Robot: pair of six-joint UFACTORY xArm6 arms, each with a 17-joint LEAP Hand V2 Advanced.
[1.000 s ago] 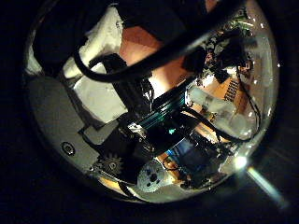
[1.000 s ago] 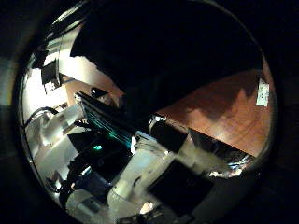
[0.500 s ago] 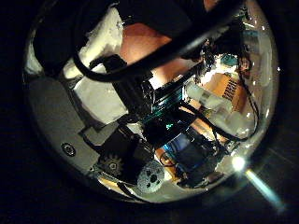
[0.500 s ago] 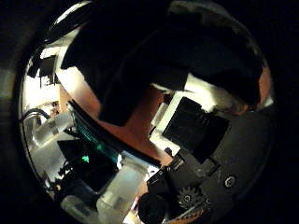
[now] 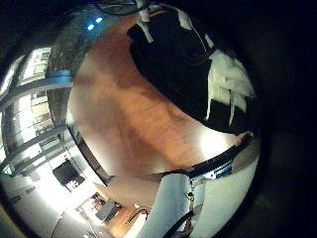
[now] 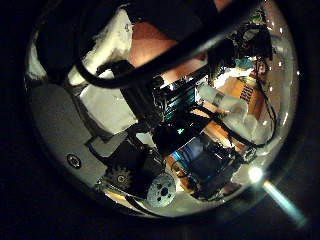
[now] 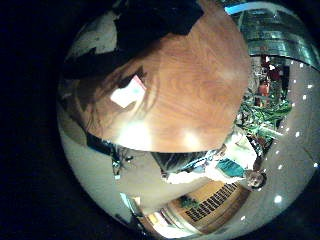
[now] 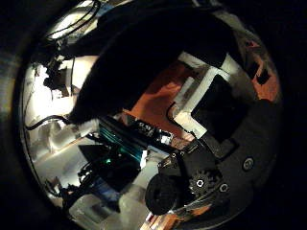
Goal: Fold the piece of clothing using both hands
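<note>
While the garment (image 5: 173,59) lay spread on a wooden table (image 5: 129,119), the left hand's (image 6: 105,105) little finger side camera looked across it from close by. The cloth covered 1 end of the tabletop, and bare wood ran on from its edge toward the far rim. A set of robot fingers (image 5: 228,84) rested against the garment near its edge, side by side and fairly straight; which of the 2 hands they belonged to could not be told from that view. The left hand's thumb side camera was filled mostly by the hand's own body and gears, with only a strip of tabletop beyond them, so whether that hand was spread or closed could not be told.

On the right side, the little finger camera took in most of the table from farther off. The garment sat bunched at 1 edge of the tabletop, and a small slip of paper (image 7: 127,93) lay flat on the bare wood just beside it, apart from the cloth. The right hand's (image 8: 216,115) thumb side camera showed the garment looming close over that palm, with a patch of tabletop between the cloth and the hand's own parts. Whether the right hand's fingers were apart, together or clamped on the cloth could not be told either.
</note>
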